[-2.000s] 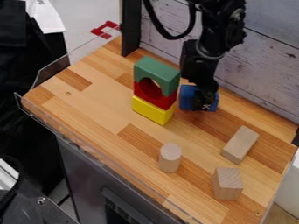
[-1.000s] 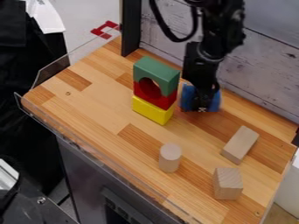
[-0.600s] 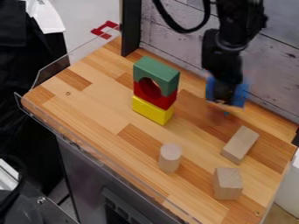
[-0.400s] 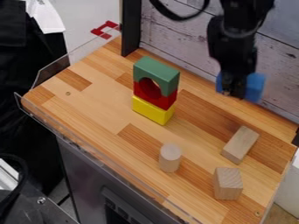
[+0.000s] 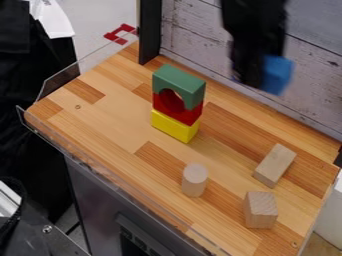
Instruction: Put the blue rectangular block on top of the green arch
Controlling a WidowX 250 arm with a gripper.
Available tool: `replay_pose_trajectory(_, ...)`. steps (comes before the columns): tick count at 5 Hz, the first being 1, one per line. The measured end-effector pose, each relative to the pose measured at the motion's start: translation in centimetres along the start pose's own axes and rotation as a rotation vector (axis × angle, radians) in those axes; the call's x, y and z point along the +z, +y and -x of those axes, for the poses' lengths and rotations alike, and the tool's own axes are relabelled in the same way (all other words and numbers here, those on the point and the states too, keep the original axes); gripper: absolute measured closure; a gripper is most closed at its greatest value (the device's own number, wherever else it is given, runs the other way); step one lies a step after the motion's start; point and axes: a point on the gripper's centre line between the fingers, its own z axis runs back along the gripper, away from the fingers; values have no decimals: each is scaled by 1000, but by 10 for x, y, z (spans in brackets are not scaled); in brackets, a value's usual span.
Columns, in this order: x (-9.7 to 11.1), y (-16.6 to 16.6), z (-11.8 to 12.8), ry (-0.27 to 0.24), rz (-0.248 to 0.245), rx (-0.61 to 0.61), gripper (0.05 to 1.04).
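At the upper right of the camera view the black gripper (image 5: 251,80) hangs in the air, shut on the blue rectangular block (image 5: 276,75). Part of the block is hidden behind the gripper, which is higher than the green arch and to its right. The green arch (image 5: 178,81) tops a stack, its opening facing down. Directly under it is a red block (image 5: 188,116) with a curved hollow, and a yellow block (image 5: 172,126) forms the bottom. Block and arch are apart.
On the wooden table (image 5: 113,130) stand a wooden cylinder (image 5: 194,180) and a wooden cube (image 5: 260,210). A wooden rectangular block (image 5: 274,165) lies to the right. A whitewashed plank wall (image 5: 314,85) runs behind, and a dark post (image 5: 150,30) rises at the back edge.
The gripper has lifted the blue block off the table, first moving right and up, then slightly back left while rising. The stack and the wooden pieces have stayed put.
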Motion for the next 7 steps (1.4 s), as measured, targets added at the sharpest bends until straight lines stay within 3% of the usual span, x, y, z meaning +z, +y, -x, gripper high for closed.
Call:
replay_pose_trajectory(3,39,26,-54,-13,-12,39,503)
replay_pose_trajectory(4,33,31,-65,-23,-79,49,503)
replay_pose_trajectory(7,0,22,-78,-1,-161,54,503)
